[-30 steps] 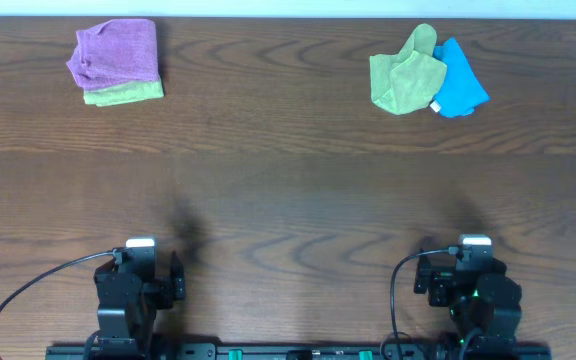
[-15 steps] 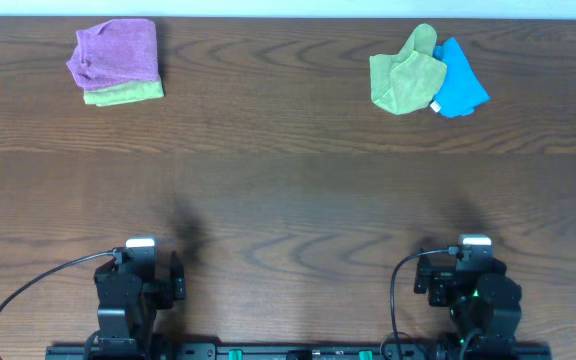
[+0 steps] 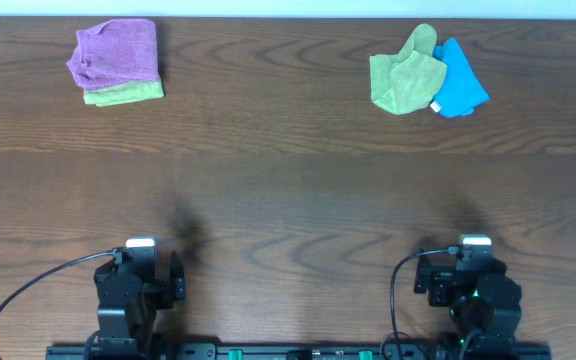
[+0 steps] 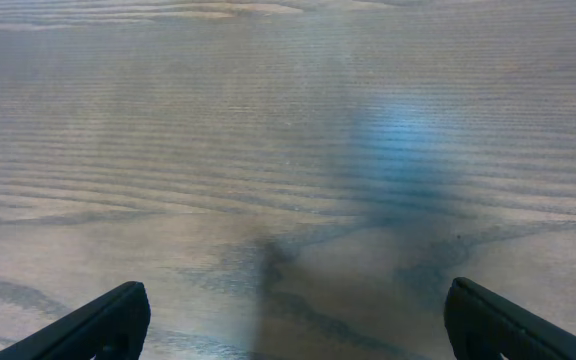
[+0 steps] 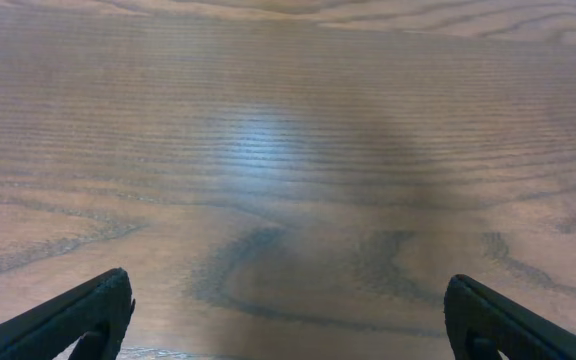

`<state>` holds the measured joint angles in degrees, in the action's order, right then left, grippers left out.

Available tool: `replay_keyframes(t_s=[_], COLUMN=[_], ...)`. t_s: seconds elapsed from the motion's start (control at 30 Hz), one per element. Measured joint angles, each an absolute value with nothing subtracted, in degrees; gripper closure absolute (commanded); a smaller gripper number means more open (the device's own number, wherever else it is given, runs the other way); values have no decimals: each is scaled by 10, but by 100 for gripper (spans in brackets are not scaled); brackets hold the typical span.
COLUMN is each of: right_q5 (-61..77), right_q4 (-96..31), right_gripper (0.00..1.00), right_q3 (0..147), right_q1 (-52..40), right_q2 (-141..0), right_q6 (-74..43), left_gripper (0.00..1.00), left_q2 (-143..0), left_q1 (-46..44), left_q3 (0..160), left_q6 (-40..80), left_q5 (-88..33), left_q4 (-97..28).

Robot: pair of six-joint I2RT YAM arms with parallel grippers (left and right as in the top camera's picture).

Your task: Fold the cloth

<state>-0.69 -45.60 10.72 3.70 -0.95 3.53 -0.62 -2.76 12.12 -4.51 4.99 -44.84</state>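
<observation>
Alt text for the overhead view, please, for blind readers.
Left arm and right arm rest at the near table edge. Far left, a purple cloth lies on a lime-green cloth; far right, a green cloth overlaps a blue cloth.

Your overhead camera looks straight down on the wooden table (image 3: 288, 190) from well above, framing it from its far edge to its near edge, where the left arm (image 3: 133, 290) and right arm (image 3: 473, 290) sit. Each wrist camera rides low and close over the table top, facing the table's far edge, with only the fingertips of the left gripper (image 4: 303, 325) or right gripper (image 5: 288, 320) at the bottom corners. Wrist and overhead views share just the bare wood ahead of each arm.
</observation>
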Motion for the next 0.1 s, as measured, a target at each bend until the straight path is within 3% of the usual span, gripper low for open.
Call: replay_keyframes(t_s=[0.1], right_q5=[-7], right_q4=[-456], right_gripper=[1], right_q3=[107], right_q1=[37], right_q2=[-10], right_q6=[35], left_gripper=[5], left_q2=[-6], left_q1=[-28], left_q3=[121], left_q6=[-45], left_q5=[50], left_q4=[-448])
